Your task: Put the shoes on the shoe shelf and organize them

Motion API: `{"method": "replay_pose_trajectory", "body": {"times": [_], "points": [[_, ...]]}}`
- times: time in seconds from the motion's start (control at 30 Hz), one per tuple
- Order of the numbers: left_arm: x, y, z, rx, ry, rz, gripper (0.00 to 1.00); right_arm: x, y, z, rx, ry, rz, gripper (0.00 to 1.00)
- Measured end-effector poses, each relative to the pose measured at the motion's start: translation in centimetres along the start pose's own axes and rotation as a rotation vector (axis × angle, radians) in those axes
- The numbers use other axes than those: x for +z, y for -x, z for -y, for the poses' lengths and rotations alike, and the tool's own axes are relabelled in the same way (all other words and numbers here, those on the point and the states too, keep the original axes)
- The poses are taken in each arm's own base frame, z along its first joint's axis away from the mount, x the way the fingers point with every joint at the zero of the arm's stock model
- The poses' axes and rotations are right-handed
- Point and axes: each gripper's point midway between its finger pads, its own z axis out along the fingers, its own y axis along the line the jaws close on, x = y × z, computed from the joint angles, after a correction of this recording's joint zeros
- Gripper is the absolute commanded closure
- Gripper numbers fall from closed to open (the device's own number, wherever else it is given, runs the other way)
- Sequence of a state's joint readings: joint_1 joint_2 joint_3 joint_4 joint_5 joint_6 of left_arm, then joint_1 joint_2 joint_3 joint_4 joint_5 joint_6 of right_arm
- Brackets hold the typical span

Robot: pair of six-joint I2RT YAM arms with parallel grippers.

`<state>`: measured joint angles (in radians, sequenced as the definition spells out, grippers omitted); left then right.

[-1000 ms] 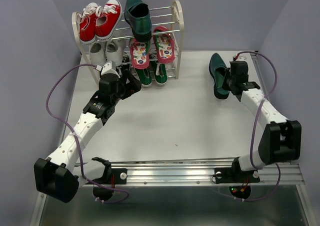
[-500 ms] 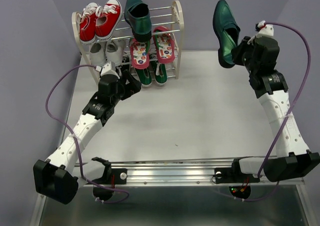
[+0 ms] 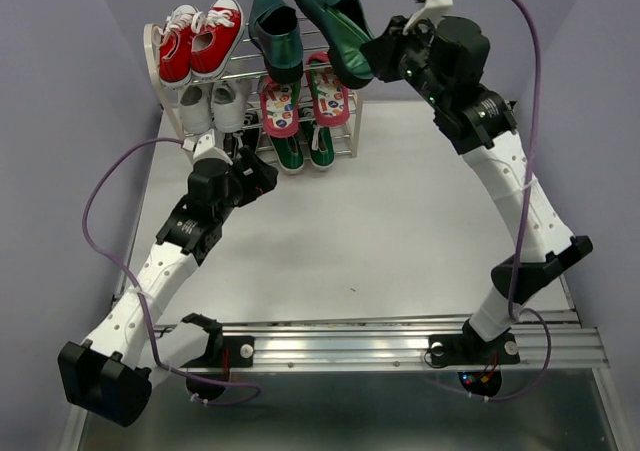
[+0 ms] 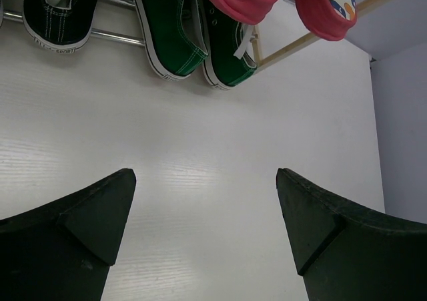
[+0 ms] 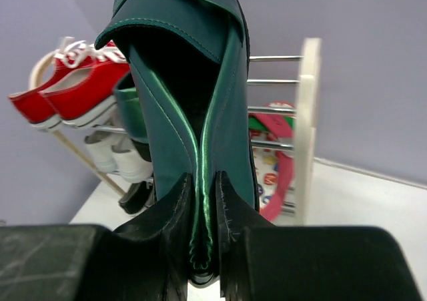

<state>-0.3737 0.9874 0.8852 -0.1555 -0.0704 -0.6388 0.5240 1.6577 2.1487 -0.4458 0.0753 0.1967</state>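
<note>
Shoes: one glossy teal dress shoe (image 3: 330, 16) is held in the air above the right end of the shoe shelf (image 3: 357, 41), not resting on any rod. The right tool (image 3: 375, 63) is clamped on the shoe's heel rim. In the right wrist view its two fingers (image 5: 177, 211) pinch the rim wall between them, and the shoe's toe points away from the camera toward the back wall.

The matching teal shoe (image 3: 275, 33) sits on the top tier, just beside the red sneakers (image 3: 200, 41) that fill the left half of that tier. On the middle tier the pink-red flip-flops (image 3: 305, 96) lie side by side on the right, tilted down toward the front. The white sneakers (image 3: 210, 101) are to their left. The green sneakers (image 3: 305, 149) occupy the right of the bottom tier, heels facing the arms. A dark sneaker (image 4: 57, 14) shows to their left in the left wrist view.

The shelf stands at the far left of the counter (image 3: 350, 231), against the back wall.

The left tool (image 3: 243, 166) is well above the counter, just in front of the shelf's bottom tier. Its fingers (image 4: 100, 214) stand wide apart and hold nothing.
</note>
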Motion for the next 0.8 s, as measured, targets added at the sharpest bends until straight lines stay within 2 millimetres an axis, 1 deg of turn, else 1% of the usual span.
{"method": "replay_pose_trajectory", "body": {"times": [0.07,0.1,0.13,0.2,0.27,0.3,0.47,0.6,0.8], "points": [[-0.4,0.0,-0.2,-0.004,0.001,0.007,0.01,1.1,-0.2,-1.5,0.007,0.026,0.004,0.99],[-0.6,0.0,-0.3,-0.006,0.001,0.011,0.01,2.0,-0.8,-2.2,0.013,0.031,-0.003,0.99],[-0.7,0.0,-0.4,-0.007,0.003,0.014,0.01,2.4,-1.2,-2.5,0.019,0.028,-0.008,0.99],[-1.0,0.1,-0.5,-0.007,0.009,0.023,0.01,3.5,-2.4,-2.5,0.027,-0.005,-0.022,0.99],[-1.3,0.4,-0.7,-0.007,0.018,0.036,0.01,4.8,-3.5,-1.6,0.028,-0.071,-0.031,0.99],[-1.4,0.5,-0.7,-0.008,0.019,0.042,0.01,5.4,-3.8,-1.4,0.029,-0.097,-0.024,0.99],[-1.8,1.0,-0.6,-0.011,0.016,0.062,0.01,6.7,-4.8,1.0,0.003,-0.240,-0.012,0.99],[-1.8,1.0,-0.8,-0.010,0.023,0.066,0.01,7.4,-5.2,1.7,-0.012,-0.279,-0.006,0.99],[-1.8,1.1,-0.9,-0.010,0.031,0.073,0.01,9.0,-5.7,1.7,-0.014,-0.288,0.005,0.99]]}}
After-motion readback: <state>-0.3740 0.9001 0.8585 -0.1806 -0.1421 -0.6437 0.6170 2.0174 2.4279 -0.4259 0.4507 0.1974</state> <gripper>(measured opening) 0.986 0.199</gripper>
